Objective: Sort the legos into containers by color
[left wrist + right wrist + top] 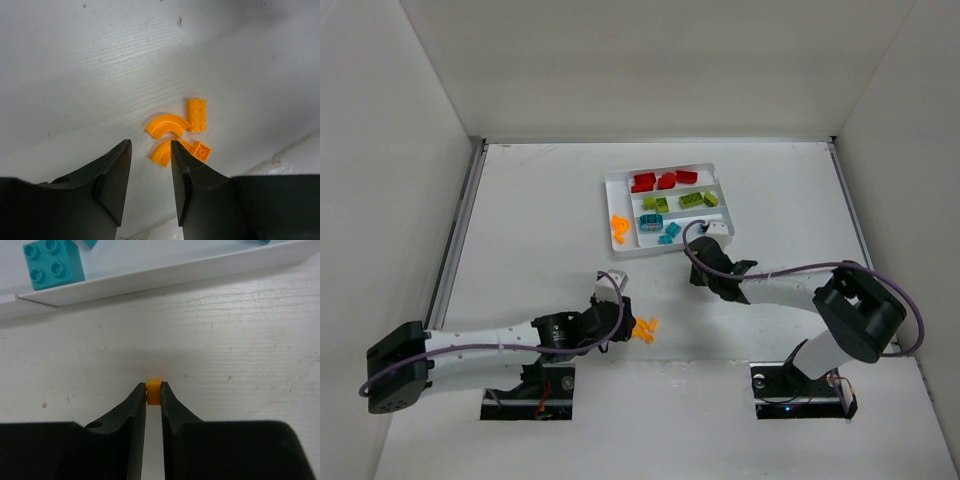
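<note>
My right gripper [154, 392] pinches an orange lego [154, 386], bound for the tray [150, 277] at twelve o'clock; left gripper [150, 145] gapes empty.

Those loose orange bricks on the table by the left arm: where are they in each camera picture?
Top external: the orange bricks lie below centre, just right of the left gripper.
Left wrist: the orange bricks sit right of centre, just beyond that gripper's open jaws.
Right wrist: not in it; the small orange piece pinched there is a different one.
Shared landmark: the left gripper, in the top and left wrist views.
</note>
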You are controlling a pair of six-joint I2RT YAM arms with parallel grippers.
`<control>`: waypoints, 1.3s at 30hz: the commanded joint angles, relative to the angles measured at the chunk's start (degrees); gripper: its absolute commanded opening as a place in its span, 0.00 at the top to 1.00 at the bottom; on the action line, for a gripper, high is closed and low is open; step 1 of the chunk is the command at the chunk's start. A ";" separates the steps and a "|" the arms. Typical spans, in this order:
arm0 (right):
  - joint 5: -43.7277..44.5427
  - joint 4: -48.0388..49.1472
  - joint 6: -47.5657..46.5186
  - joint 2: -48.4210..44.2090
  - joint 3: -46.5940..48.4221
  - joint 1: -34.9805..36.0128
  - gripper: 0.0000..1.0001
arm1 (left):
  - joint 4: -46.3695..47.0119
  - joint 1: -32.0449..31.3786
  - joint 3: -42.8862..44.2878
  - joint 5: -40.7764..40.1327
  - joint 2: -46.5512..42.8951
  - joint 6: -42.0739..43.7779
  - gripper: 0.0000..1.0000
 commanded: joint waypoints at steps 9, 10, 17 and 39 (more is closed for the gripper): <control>-9.61 5.74 -3.90 9.30 24.36 2.86 0.81 | -5.00 9.19 -3.10 -2.56 -15.83 -3.59 0.65; -10.05 5.65 -3.81 11.42 26.65 2.86 0.81 | -5.18 9.46 -3.27 -1.33 -16.36 -3.42 0.65; -12.16 4.69 -3.72 21.89 38.09 2.60 0.80 | -5.18 5.25 -2.57 2.37 -10.49 -3.33 0.65; -11.11 10.22 -3.37 9.86 23.96 2.60 0.50 | -1.75 -6.62 2.61 -1.75 6.74 0.36 0.59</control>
